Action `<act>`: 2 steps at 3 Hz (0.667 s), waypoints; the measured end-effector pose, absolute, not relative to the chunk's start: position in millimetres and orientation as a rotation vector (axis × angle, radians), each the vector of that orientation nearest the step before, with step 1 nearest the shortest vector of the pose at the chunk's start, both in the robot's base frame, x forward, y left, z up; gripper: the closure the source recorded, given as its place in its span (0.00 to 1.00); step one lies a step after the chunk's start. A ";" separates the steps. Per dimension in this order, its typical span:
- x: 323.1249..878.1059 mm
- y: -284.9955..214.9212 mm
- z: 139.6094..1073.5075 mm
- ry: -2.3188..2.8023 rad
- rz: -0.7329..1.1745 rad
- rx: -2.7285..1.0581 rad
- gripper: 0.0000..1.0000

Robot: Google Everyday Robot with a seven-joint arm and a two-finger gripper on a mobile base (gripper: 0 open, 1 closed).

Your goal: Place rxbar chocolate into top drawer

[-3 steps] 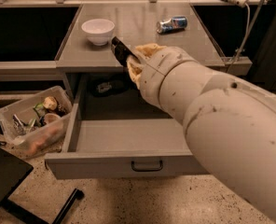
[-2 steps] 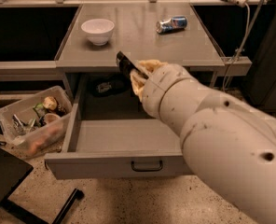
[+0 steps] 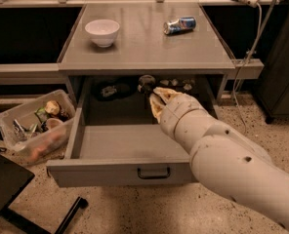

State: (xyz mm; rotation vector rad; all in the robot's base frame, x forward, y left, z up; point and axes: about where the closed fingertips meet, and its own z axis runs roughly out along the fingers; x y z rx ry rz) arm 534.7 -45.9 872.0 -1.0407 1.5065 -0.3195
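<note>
The top drawer [image 3: 116,141] stands pulled out under the grey table, its front panel and dark loop handle [image 3: 153,172] nearest the camera. My gripper [image 3: 151,92] has reached over the drawer's back half, just under the table edge. A dark end of the rxbar chocolate [image 3: 145,83] sticks out from its tip, and the gripper looks shut on it. The rest of the bar is hidden by the gripper and the shadow. My pale arm [image 3: 222,155] comes in from the lower right across the drawer's right side.
On the tabletop sit a white bowl [image 3: 102,31] and a crushed blue-and-silver can [image 3: 179,25]. Dark small items [image 3: 108,90] lie at the drawer's back. A clear bin of clutter [image 3: 33,126] stands on the floor at left, and a black base [image 3: 8,186] at lower left.
My gripper has dropped with the bar from table-edge height down and back into the open drawer's rear. The drawer, bowl and can have not moved.
</note>
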 end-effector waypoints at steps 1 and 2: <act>560.9 -54.0 840.9 1.502 -0.342 -1.022 1.00; 588.3 -61.8 816.6 1.526 -0.378 -1.046 1.00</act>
